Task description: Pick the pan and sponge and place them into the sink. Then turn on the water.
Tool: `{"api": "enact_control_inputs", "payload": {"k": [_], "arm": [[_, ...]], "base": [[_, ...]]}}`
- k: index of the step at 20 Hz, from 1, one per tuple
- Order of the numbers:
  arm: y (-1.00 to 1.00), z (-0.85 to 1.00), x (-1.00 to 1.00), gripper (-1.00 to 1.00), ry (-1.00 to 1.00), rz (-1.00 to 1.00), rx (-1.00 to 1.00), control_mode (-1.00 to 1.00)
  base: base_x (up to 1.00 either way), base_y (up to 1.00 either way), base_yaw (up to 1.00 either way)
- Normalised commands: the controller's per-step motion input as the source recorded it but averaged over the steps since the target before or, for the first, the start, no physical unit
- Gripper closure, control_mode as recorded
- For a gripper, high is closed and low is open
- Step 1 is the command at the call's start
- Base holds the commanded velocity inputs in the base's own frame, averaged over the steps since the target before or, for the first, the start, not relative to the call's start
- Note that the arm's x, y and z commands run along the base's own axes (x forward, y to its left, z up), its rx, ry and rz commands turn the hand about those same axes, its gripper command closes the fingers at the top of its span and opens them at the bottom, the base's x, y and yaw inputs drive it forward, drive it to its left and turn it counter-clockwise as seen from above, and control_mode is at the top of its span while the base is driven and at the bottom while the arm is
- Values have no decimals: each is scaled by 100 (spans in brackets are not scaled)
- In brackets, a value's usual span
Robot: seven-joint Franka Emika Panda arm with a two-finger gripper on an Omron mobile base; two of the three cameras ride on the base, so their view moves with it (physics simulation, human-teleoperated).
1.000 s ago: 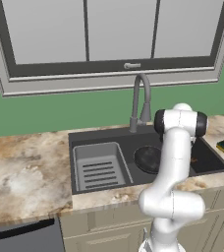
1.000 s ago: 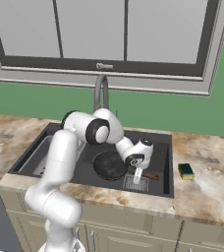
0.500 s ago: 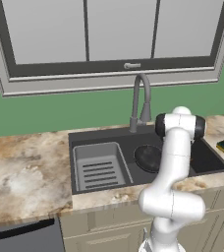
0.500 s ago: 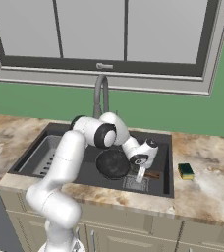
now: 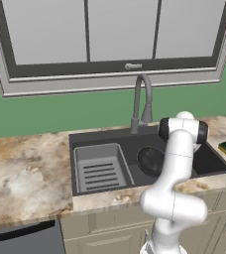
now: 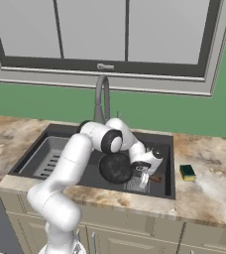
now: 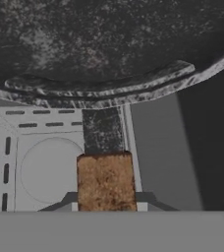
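You are watching the pan (image 6: 115, 167) tipping up more than a second ago, lowering toward the sink (image 5: 101, 137) floor while the gripper (image 6: 145, 173) is clamping shut on its short brownish handle (image 7: 105, 180), over the drain grate (image 7: 45, 165) near the basin's right front corner. So it is being carried, not yet released. The sponge (image 6: 187, 172), a small yellow block with a green layer, is waiting on the speckled counter (image 6: 219, 183) beside the sink's right edge.

We find no readable text, labels, brands, numbers or signs on any surface in these views; every visible face is plain or merely textured.
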Motion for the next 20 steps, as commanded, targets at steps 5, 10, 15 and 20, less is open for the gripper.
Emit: {"api": "enact_control_inputs", "payload": {"k": [5,10,15,20], "arm": [[0,-34,5,100,-15,3,3,-100],[0,-33,9,100,-15,3,3,-100],[0,-30,18,100,-12,3,3,-100],[7,-27,32,100,-2,2,0,-100]], "base": [[0,0,0],[0,0,0],[0,0,0],[0,0,0]]}}
